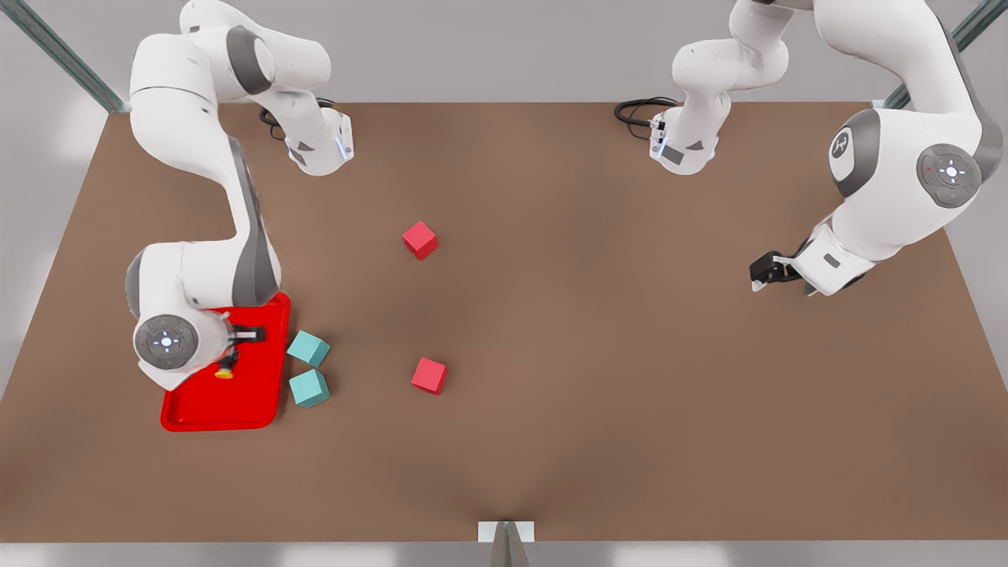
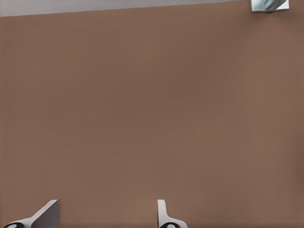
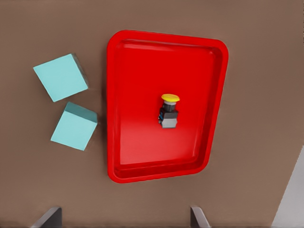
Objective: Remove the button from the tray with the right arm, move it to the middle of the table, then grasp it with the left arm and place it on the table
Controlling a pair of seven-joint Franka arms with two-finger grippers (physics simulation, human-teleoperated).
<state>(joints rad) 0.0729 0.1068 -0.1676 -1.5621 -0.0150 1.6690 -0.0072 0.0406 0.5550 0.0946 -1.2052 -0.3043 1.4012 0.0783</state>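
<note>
The right end effector (image 1: pixel 236 346), fingers spread, hovers above the small yellow-capped black button (image 3: pixel 168 111) lying tipped in the shallow red tray (image 3: pixel 142 171); off-centre closure may flick it. The left end effector (image 1: pixel 762 272), spread, waits over the brown bench (image 1: pixel 591 354).

A pale grey wall (image 1: pixel 488 47) runs behind the far edge of the work surface, plain and evenly lit, with no shadows of note. Two slanted metal struts stand at the far corners, one (image 1: pixel 59 51) on the front view's left and one (image 1: pixel 953 43) on the front view's right. A third metal post on a small light plate (image 1: pixel 505 534) sits at the middle of the near edge. Beyond the edges the floor (image 1: pixel 31 260) looks light grey, with soft bright patches.
</note>
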